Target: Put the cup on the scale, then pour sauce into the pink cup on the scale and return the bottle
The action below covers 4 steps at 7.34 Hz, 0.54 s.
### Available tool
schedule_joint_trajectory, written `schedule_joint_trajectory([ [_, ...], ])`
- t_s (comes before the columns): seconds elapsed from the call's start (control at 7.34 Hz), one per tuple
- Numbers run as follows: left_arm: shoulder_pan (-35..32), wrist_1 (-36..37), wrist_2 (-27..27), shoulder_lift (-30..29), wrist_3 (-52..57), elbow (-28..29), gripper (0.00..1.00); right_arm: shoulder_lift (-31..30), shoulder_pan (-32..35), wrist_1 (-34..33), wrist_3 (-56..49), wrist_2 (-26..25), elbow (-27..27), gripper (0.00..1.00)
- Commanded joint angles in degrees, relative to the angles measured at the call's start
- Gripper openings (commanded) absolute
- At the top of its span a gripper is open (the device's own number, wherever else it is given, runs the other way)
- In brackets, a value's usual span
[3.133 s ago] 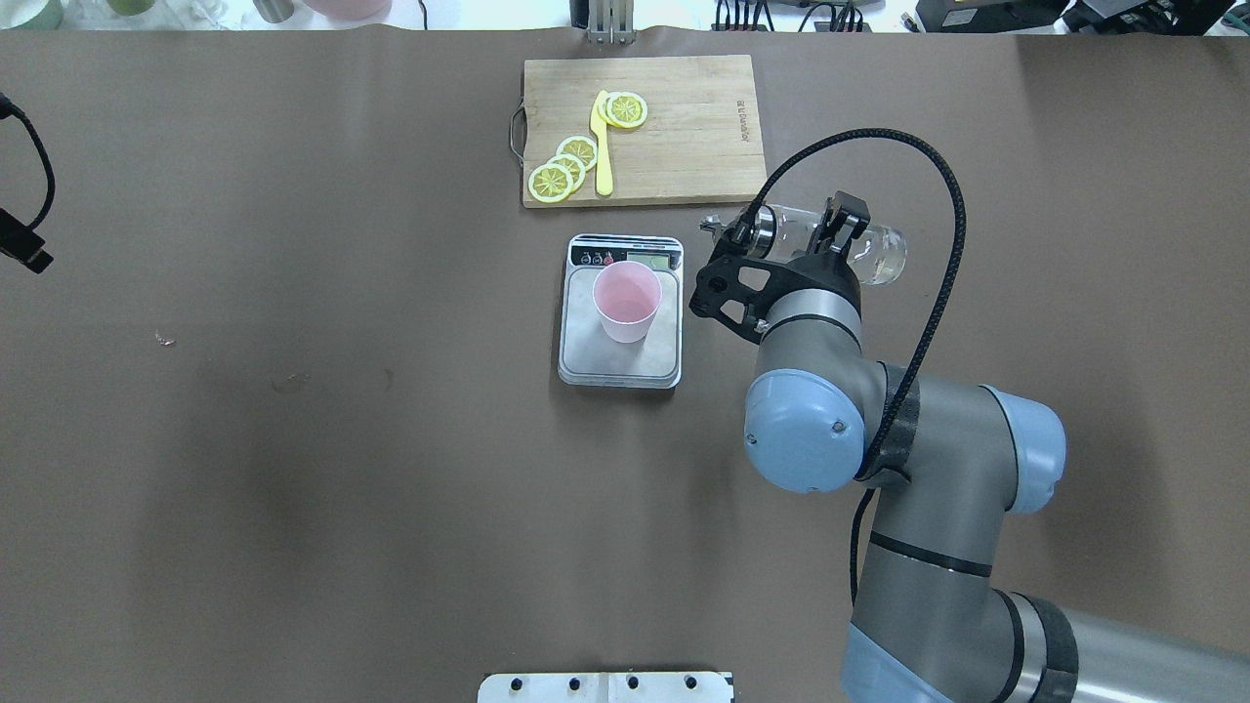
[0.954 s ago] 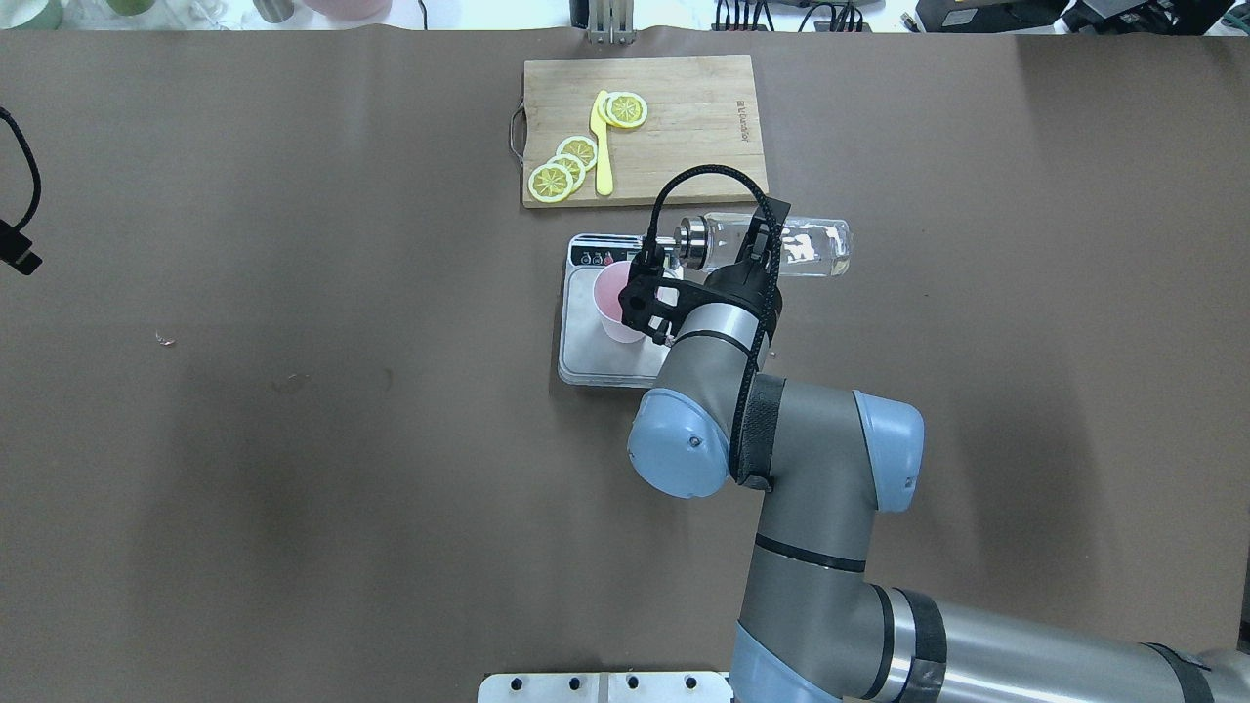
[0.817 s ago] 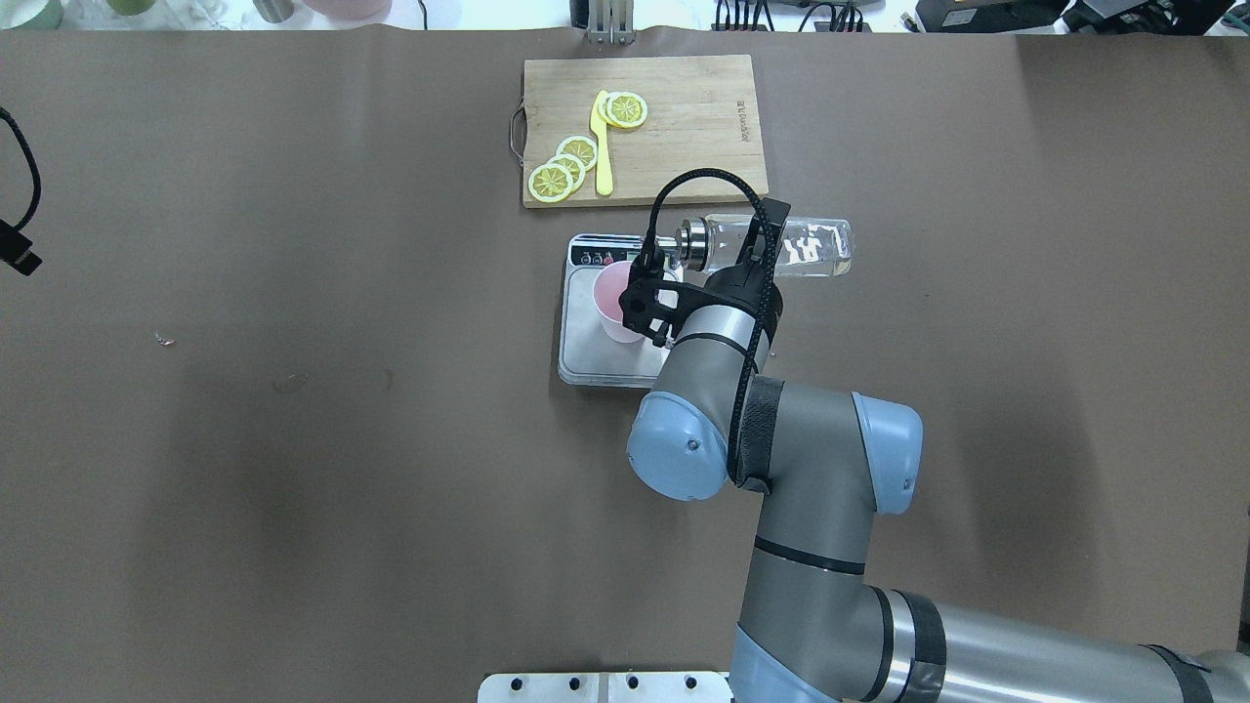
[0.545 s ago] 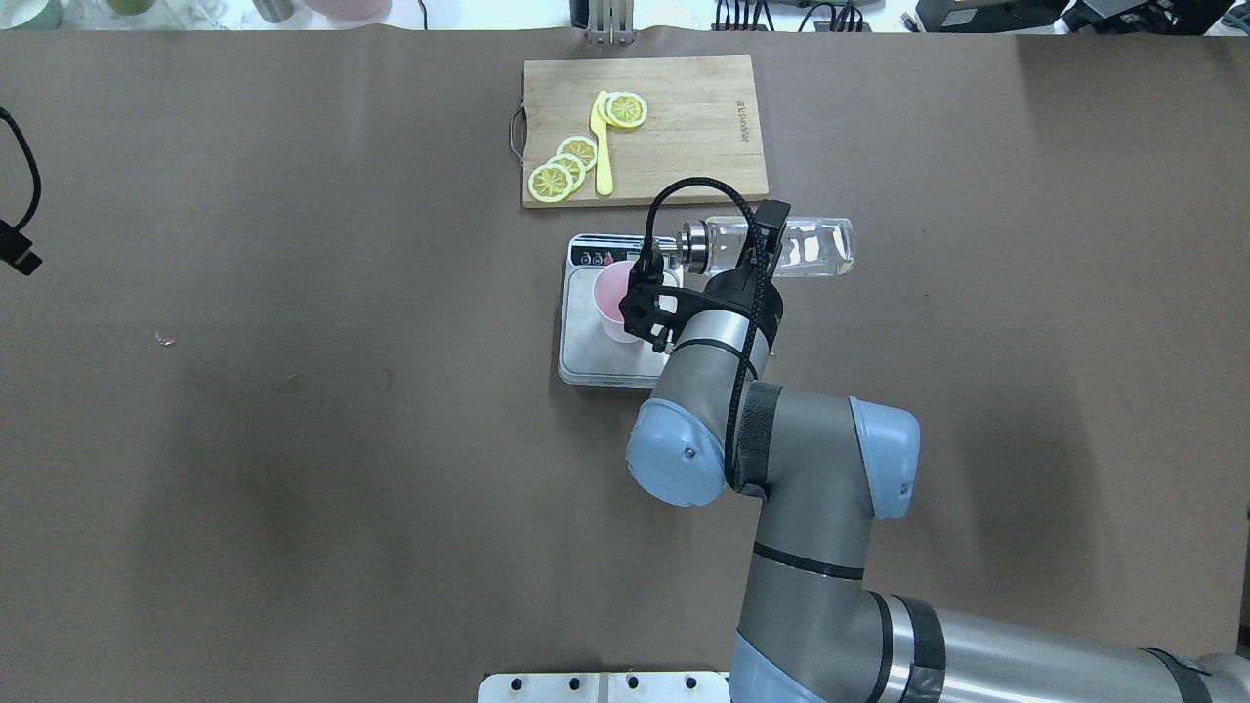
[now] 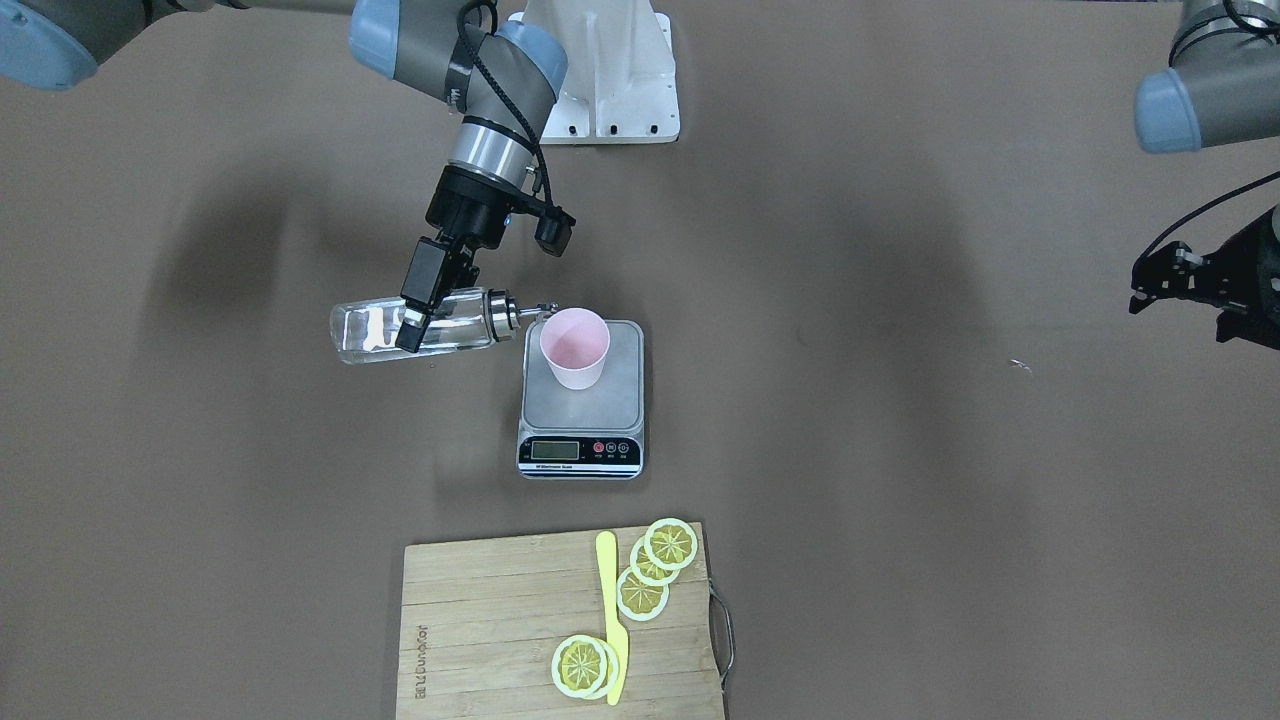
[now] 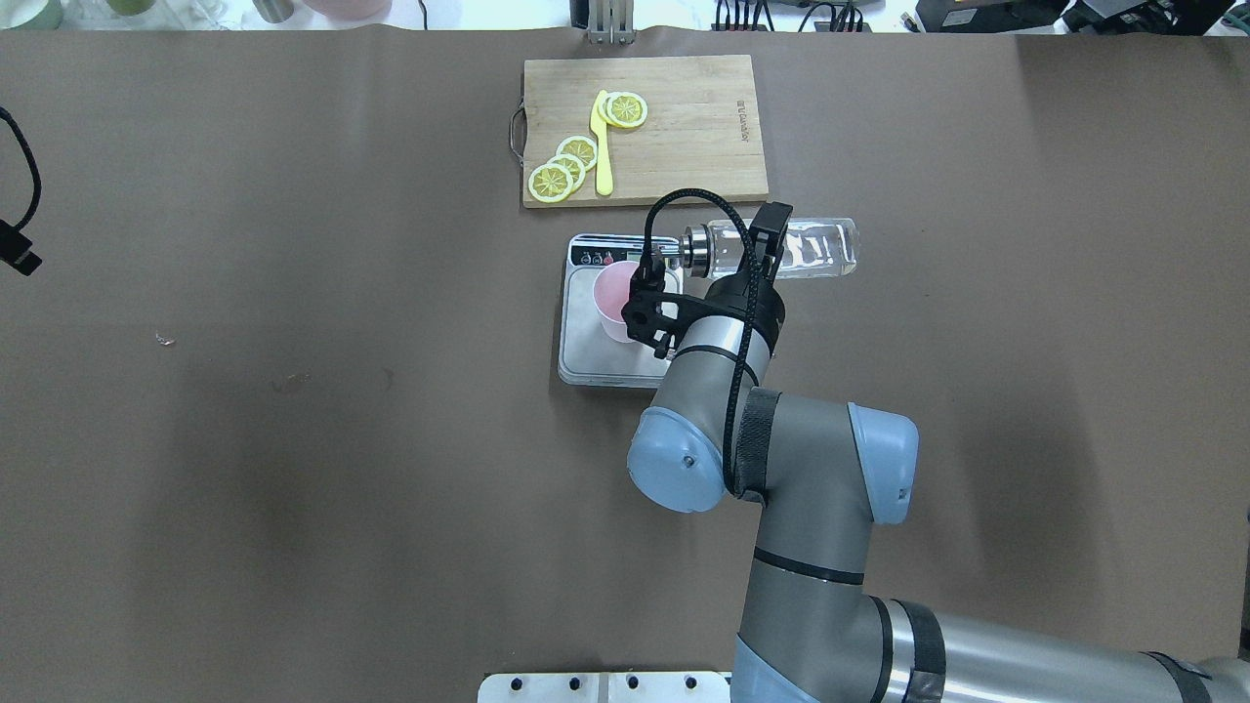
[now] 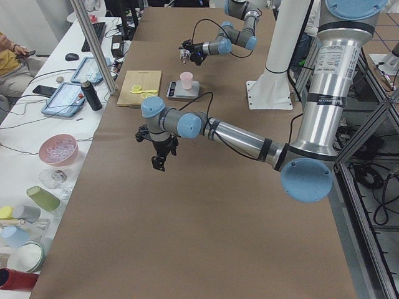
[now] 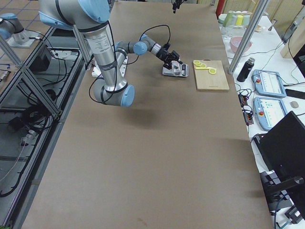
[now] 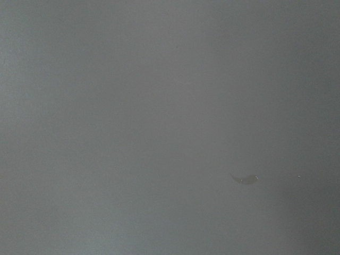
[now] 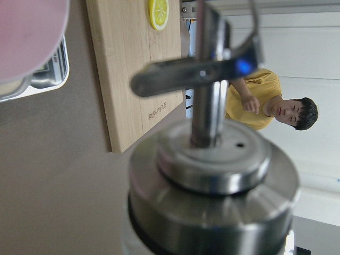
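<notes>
The pink cup [image 5: 574,348] stands upright on the scale [image 5: 622,397], partly hidden by the wrist in the overhead view [image 6: 610,293]. My right gripper [image 5: 414,322] is shut on the glass bottle [image 5: 450,330], held lying horizontal to the robot's right of the scale [image 6: 591,359]. Its metal spout [image 5: 530,312] sits level with the cup's rim and just beside it. Clear sauce [image 5: 365,342] lies along the bottle's body; no stream shows. The right wrist view is filled by the spout top [image 10: 212,159]. My left gripper [image 5: 1150,285] hovers far off over bare table; I cannot tell its state.
A wooden cutting board [image 6: 684,127] with lemon slices [image 6: 564,166] and a yellow knife [image 6: 603,146] lies just beyond the scale. A small drop of clear liquid lies on the table's left half. A person in a yellow shirt [image 10: 255,101] sits beyond the table's far edge.
My right arm has carried the tilted bottle leftward from beside the scale until its spout reached the cup's rim. Over the last second it only drifted slightly. The left arm has barely moved.
</notes>
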Motion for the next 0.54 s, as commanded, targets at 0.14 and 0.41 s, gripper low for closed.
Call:
schedule_joint_trajectory([
  [0.14,0.0,0.0,0.0,0.0,0.0,0.0,0.97,0.7,0.0,-2.9,-0.2,-1.6,-0.3,0.23],
  [0.41,0.0,-0.1,0.0,0.0,0.0,0.0,0.97,2.0,0.0,-5.6,-1.1,-1.9,-0.3,0.23],
])
